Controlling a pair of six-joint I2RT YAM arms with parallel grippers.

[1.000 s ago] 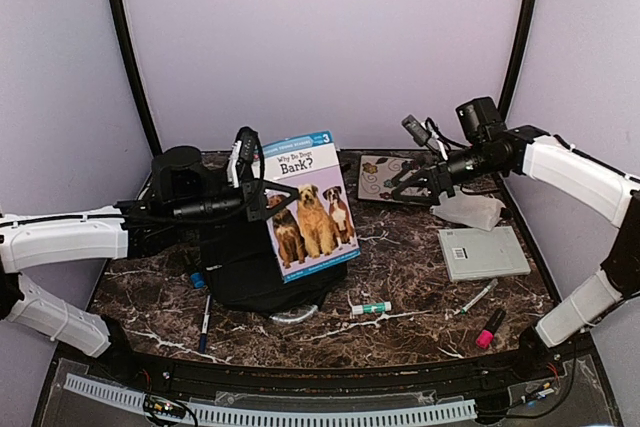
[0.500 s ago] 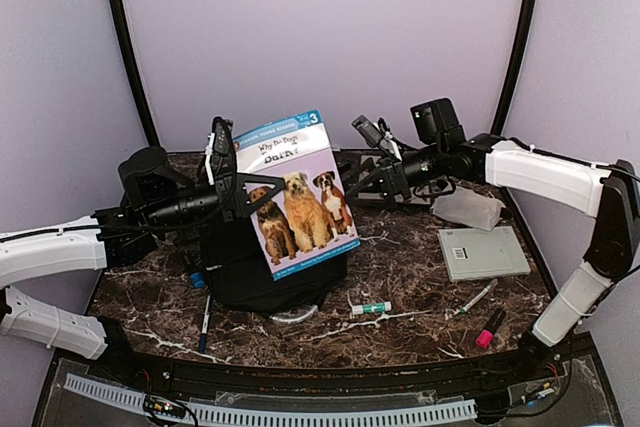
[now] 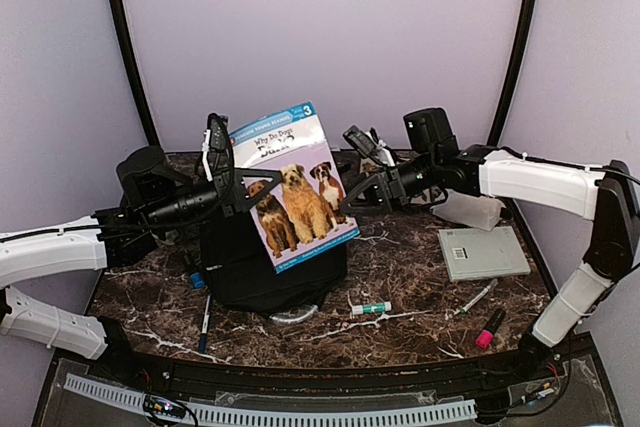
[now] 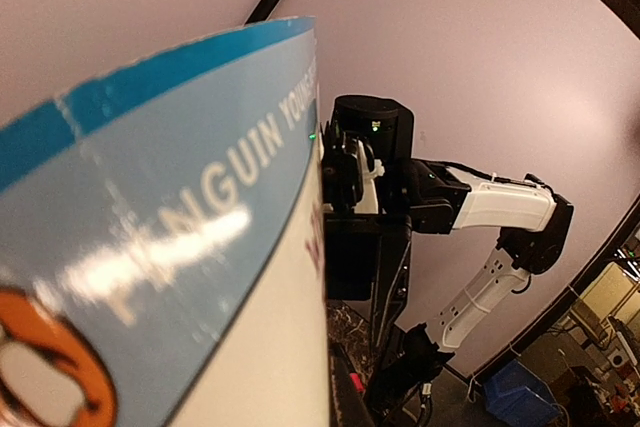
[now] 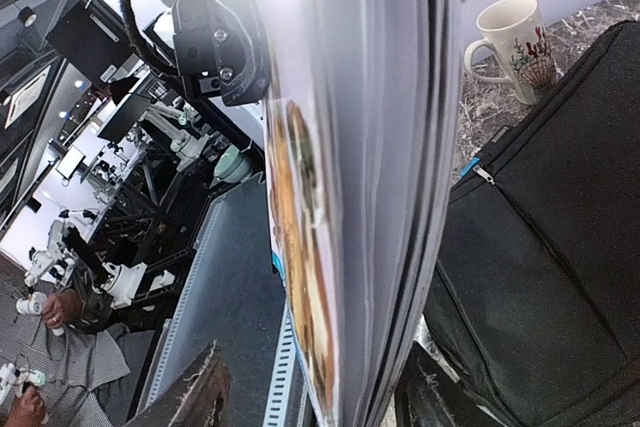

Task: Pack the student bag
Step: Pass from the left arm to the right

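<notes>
Shift: right gripper (image 3: 352, 197) is closing in from 3 o'clock and is now reaching the right edge of the book (image 3: 295, 182). Left gripper (image 3: 235, 185) is carrying that book a touch higher, toward 12, than a second back.
Left gripper: clenching the book's left edge and holding it clear above the table (image 3: 420, 247).
Right gripper: its fingers (image 5: 200, 397) are standing apart, straddling the book's edge. They are not pinching it yet, as far as I am judging.
Book: leaning, with its long axis running from 11 to 5 o'clock and its cover facing the near edge.
Bag (image 3: 238, 267): lying on the table right under the book, at 5 o'clock from the left gripper and 7 o'clock from the right one.
Nearer arm: the left one is sitting closer to the bag.
Opening: hiding behind the book, so I cannot tell whether it is unzipped.
Coming move: probably lowering the book toward 6, short end leading.
</notes>
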